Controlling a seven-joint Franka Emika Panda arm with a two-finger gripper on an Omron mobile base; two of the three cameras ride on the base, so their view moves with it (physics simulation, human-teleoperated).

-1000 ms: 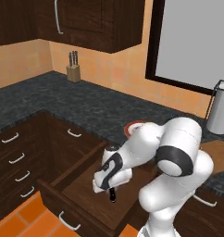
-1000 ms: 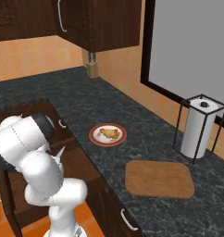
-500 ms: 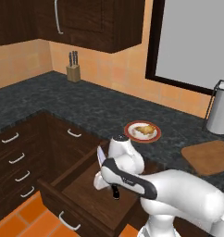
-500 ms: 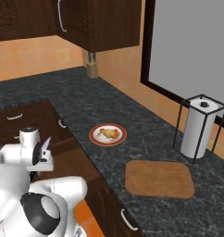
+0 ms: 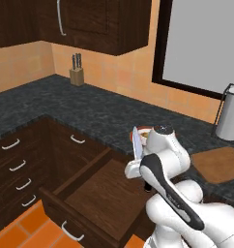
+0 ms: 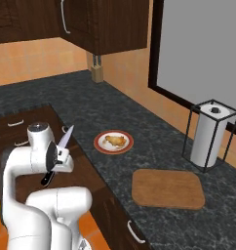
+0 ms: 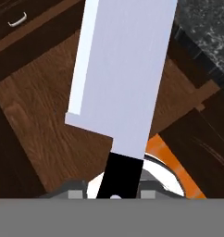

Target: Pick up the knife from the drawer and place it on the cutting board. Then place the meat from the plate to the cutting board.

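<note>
Left base view: lifted since a second ago, with the knife (image 5: pixel 136 143) now clear above the open drawer (image 5: pixel 97 193), blade pointing up, handle pinched in the hand (image 5: pixel 140 164) beside the worktop (image 5: pixel 65 104) edge. Half a second back, lower and over the drawer's middle. So: pick done, carry to the cutting board (image 5: pixel 219 163) likely next. Plate (image 5: pixel 142 131) mostly hidden behind the arm. Knife block (image 5: pixel 77 71) far back by the tan tiled wall, dark cabinets above.

Right base view: knife (image 6: pixel 64 140) slanting up from the hand (image 6: pixel 50 172), well apart from the cutting board (image 6: pixel 167 188). Meat (image 6: pixel 115 141) resting on the plate (image 6: pixel 101 146), untouched. Paper-towel stand (image 6: pixel 209 135) beyond the board.

Hand view: hand closed on the black handle, broad pale blade of the knife (image 7: pixel 125 78) over the drawer (image 7: pixel 49 129) floor.
</note>
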